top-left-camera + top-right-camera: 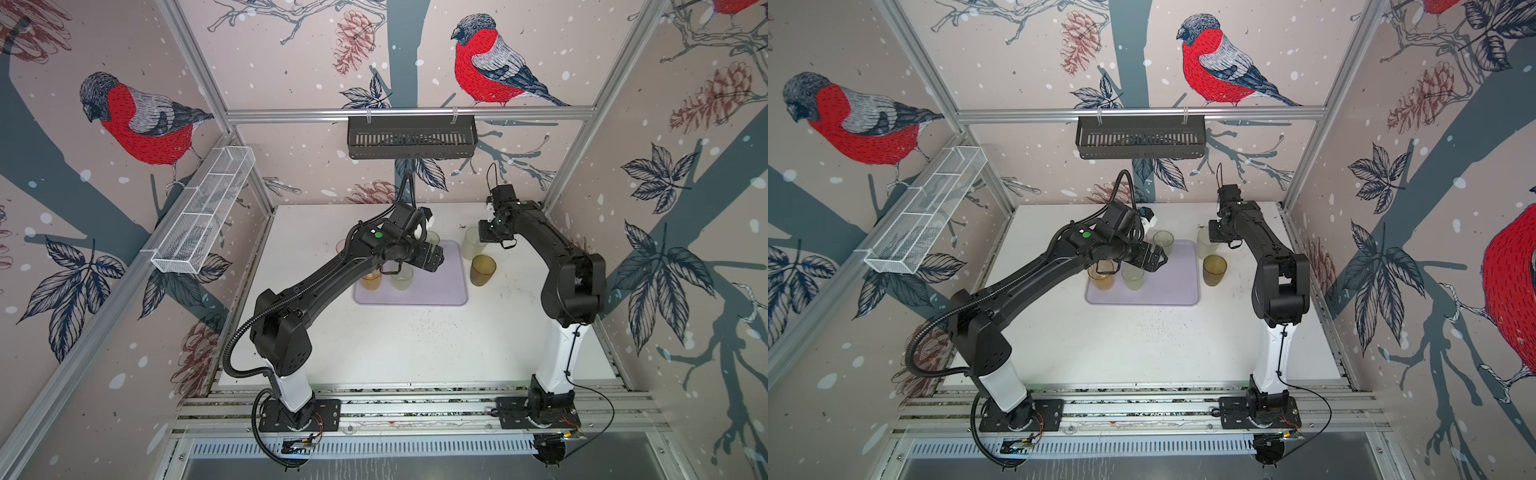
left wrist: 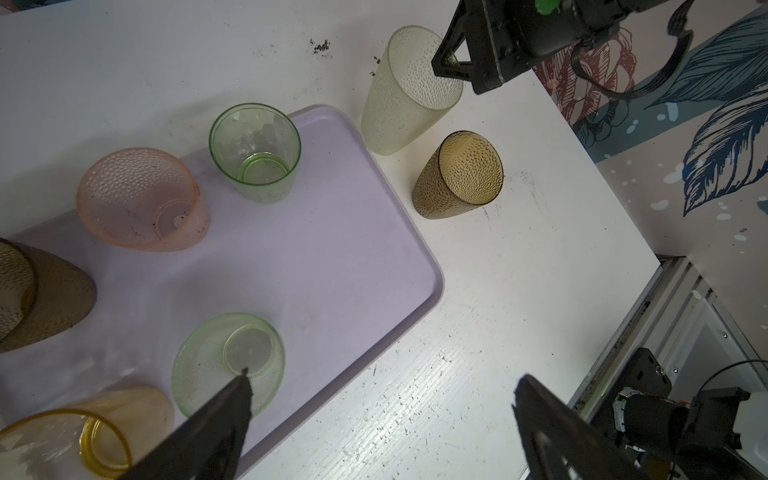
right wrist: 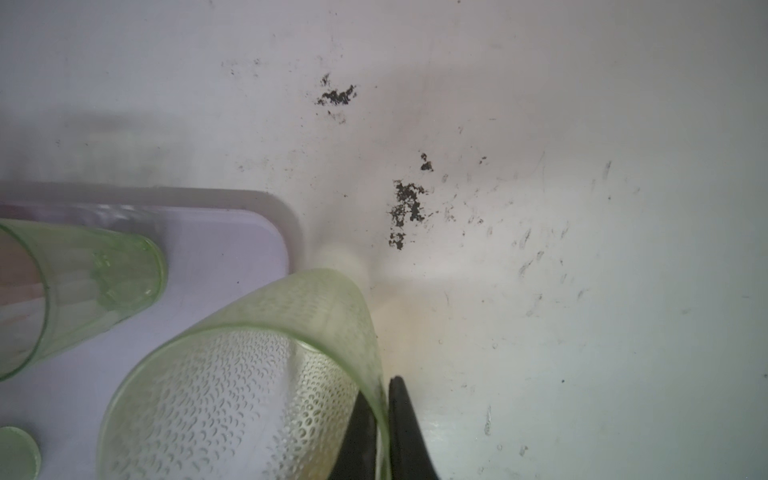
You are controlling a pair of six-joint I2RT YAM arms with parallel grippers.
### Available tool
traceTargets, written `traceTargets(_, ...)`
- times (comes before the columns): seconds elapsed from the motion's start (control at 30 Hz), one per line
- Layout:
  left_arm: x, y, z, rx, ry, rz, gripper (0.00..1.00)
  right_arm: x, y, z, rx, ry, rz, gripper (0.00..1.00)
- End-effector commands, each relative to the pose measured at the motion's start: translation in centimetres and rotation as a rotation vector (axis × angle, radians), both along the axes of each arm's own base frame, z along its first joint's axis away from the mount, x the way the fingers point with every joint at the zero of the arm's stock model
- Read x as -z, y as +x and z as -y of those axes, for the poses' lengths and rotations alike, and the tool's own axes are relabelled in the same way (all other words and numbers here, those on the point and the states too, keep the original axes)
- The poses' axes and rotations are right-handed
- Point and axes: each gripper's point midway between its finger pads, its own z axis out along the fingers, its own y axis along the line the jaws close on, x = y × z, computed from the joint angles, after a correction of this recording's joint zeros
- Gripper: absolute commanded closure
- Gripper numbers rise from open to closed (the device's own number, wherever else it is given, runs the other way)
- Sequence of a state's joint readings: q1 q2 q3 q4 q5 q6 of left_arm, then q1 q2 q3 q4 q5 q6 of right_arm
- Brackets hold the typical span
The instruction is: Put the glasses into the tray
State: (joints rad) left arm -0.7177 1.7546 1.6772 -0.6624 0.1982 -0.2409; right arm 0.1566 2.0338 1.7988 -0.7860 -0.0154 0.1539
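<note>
— What has your right gripper (image 3: 384, 432) got?

— Its jaws pinch the wall of the tall pale green glass (image 3: 249, 374), one finger inside and one outside; the glass stands on the tabletop (image 1: 415, 340) just off the tray's (image 1: 449, 291) far right corner.

— And your left gripper (image 2: 382, 419)?

— Spread wide, empty, over the tray's near edge. The tall amber glass (image 1: 483, 270) waits just beside the tray's right edge.

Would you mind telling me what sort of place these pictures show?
Probably a robot test cell, not a home: two arms bolted to aluminium rails, a white table boxed in by bird-print wallpaper panels, and plastic tumblers on a lilac tray.
</note>
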Motion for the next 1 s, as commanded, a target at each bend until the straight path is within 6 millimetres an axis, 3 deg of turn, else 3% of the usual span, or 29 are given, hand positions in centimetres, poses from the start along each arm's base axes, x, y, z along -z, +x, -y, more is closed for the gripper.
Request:
traceTargets(0.0, -1.0, 0.5, 0.5, -0.003, -0.032, 0.033, 0.02, -1.1, 0.1, -0.2, -0.007, 0.001, 0.025, 0.97)
traceTargets(0.97, -1.1, 1.1, 0.0, -0.043, -0.003, 0.039, 0.02, -4.7, 1.4, -0.3, -0.022, -0.018, 0.084, 0.98)
